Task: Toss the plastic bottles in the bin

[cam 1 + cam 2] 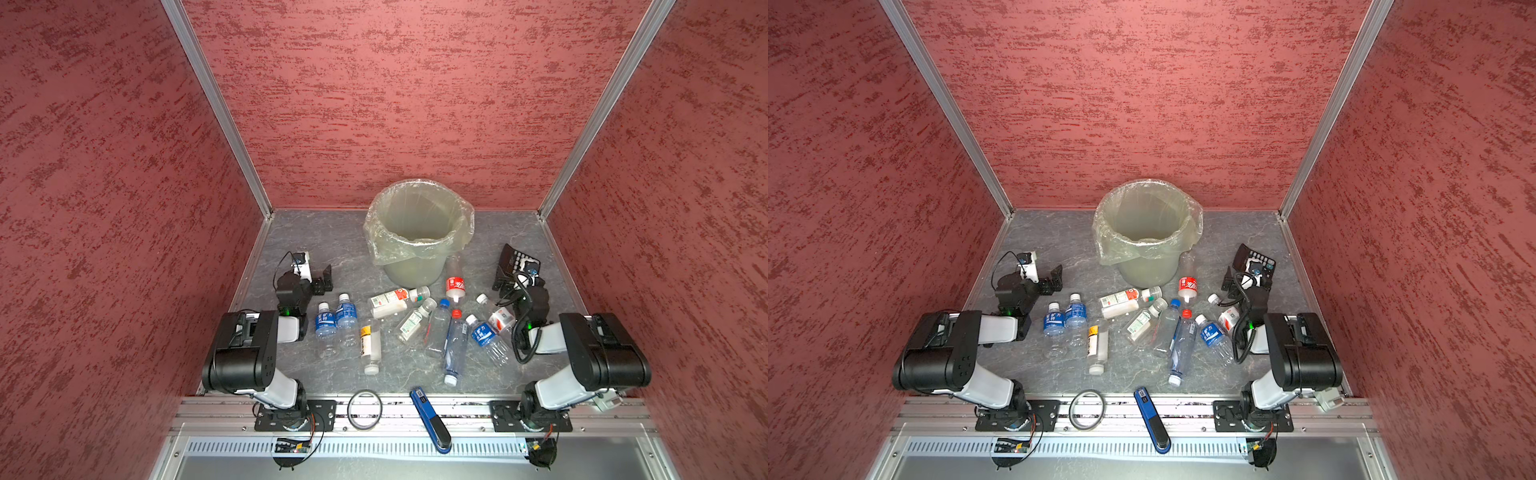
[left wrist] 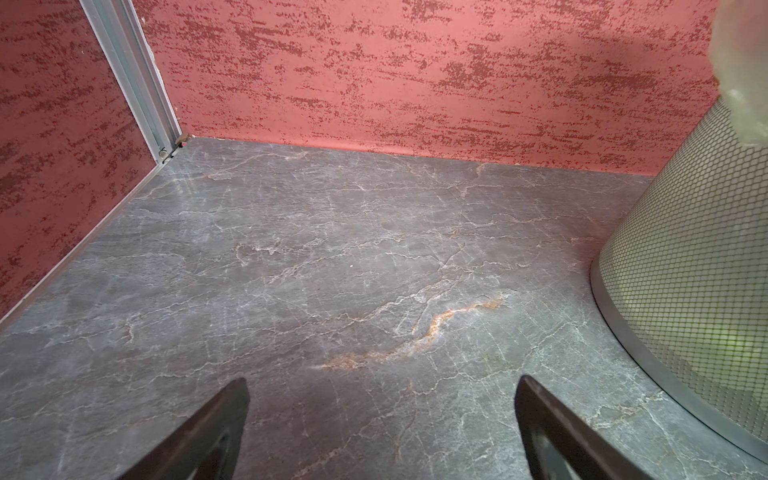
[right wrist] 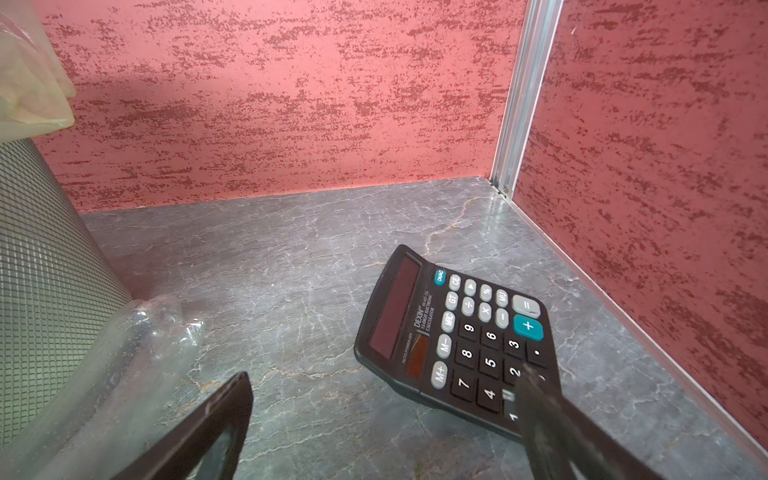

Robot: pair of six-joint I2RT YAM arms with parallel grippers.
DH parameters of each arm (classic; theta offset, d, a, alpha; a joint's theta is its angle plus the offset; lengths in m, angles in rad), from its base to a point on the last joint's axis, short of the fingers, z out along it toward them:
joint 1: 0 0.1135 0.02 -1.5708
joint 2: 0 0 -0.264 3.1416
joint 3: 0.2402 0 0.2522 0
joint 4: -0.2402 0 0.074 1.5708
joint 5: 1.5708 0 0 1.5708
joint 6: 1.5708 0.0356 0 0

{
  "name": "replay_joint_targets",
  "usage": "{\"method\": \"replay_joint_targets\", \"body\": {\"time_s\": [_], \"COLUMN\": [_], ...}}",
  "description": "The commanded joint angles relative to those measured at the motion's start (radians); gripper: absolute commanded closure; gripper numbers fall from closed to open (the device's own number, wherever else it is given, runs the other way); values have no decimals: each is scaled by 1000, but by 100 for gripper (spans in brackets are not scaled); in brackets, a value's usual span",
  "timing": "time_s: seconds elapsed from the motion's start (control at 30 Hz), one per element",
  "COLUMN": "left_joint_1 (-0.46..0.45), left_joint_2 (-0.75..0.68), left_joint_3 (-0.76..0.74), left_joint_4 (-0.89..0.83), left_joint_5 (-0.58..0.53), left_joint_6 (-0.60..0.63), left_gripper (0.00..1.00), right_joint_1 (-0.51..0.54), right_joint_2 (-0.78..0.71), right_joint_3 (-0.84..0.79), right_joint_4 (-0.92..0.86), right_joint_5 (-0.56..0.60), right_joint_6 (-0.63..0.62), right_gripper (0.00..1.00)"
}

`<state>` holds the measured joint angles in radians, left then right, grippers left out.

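The bin (image 1: 411, 270) (image 1: 1144, 272), a grey-green bucket lined with a clear bag, stands at the back middle of the grey floor. Several plastic bottles lie in front of it: a red-labelled one (image 1: 455, 284), three blue-labelled ones (image 1: 325, 324), a yellow-labelled one (image 1: 370, 345) and a long blue one (image 1: 455, 349). My left gripper (image 1: 313, 270) (image 2: 382, 380) hangs open over bare floor, left of the bin (image 2: 706, 249). My right gripper (image 1: 515, 276) (image 3: 384, 372) is open too, with one finger above the calculator keys. A clear bottle (image 3: 137, 345) lies against the bin wall (image 3: 41, 270).
A black calculator (image 3: 453, 336) (image 1: 515, 257) lies at the back right under my right gripper. A blue-and-black stapler (image 1: 430, 417) and a tape ring (image 1: 365, 409) rest on the front rail. Red walls close in the back and both sides.
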<state>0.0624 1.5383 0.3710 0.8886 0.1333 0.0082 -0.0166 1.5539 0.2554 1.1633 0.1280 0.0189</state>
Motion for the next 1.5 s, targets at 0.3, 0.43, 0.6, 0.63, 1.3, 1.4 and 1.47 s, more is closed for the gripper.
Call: {"method": "replay_joint_targets", "body": {"time_s": [0.3,0.43,0.6,0.63,1.3,1.4,1.47], "left_joint_1": [-2,-69,-198,-213,-440,-460,-479], "left_joint_2": [-4,-70,-195,-216,-565,-621,-636], "left_joint_3": [12,57,140,143,376,376,373], "left_joint_4": [-5,-131,-320,-331,-1133,-1225,-1289], "left_joint_5": [5,-167,-426,-476,-433,-421,-408], "left_joint_6": [-1,24,74,56,-422,-455,-483], "left_gripper": [1,1,1,0,1,0,0], "right_joint_1": [-4,-2,1,1,356,417,455], "right_joint_2": [-4,-72,-201,-220,-464,-512,-530], "right_joint_3": [10,19,94,132,656,645,636], "right_joint_4": [28,-44,-283,-367,-1670,-1745,-1798], "right_joint_5": [21,86,313,409,596,499,408], "right_joint_6": [6,26,102,139,537,540,528], "right_gripper": [1,1,1,1,1,3,4]}}
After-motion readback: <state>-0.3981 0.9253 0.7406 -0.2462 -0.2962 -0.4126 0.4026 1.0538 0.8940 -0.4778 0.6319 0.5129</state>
